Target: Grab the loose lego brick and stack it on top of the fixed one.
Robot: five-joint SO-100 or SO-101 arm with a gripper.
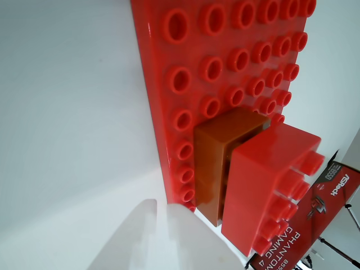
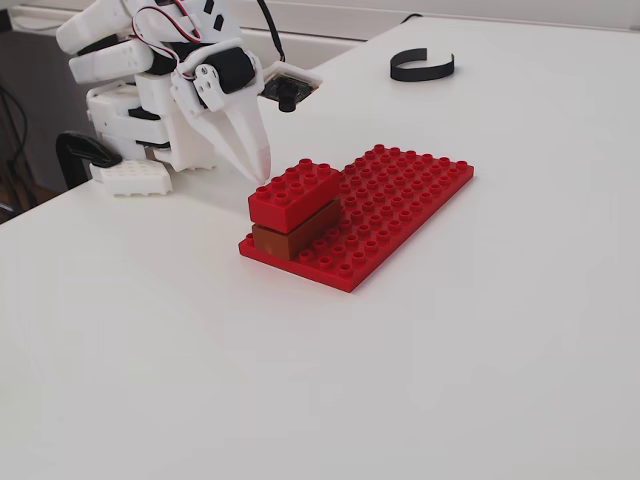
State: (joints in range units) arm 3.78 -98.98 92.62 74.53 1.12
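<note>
The red brick [image 2: 295, 192] sits on top of the brown brick [image 2: 292, 231] in the fixed view. It is not lined up quite straight; it hangs a little over the brown brick's near edge. The brown brick stands at the left end of the flat red plate [image 2: 400, 205], and the plate lies on the white table [image 2: 480, 360]. In the wrist view the brown brick shows plainly beside the red brick [image 1: 264, 185], and the plate [image 1: 225, 62] fills the top of the picture. The gripper [image 2: 258, 168] hangs just behind and to the left of the red brick in the fixed view, with its white tip pointing down close to the brick's top corner. It holds nothing. Its jaws look pressed close together, but this cannot be told for sure. A white finger [image 1: 163, 236] shows blurred at the bottom of the wrist view. A black ring [image 2: 422, 66] lies far back on the table.
</note>
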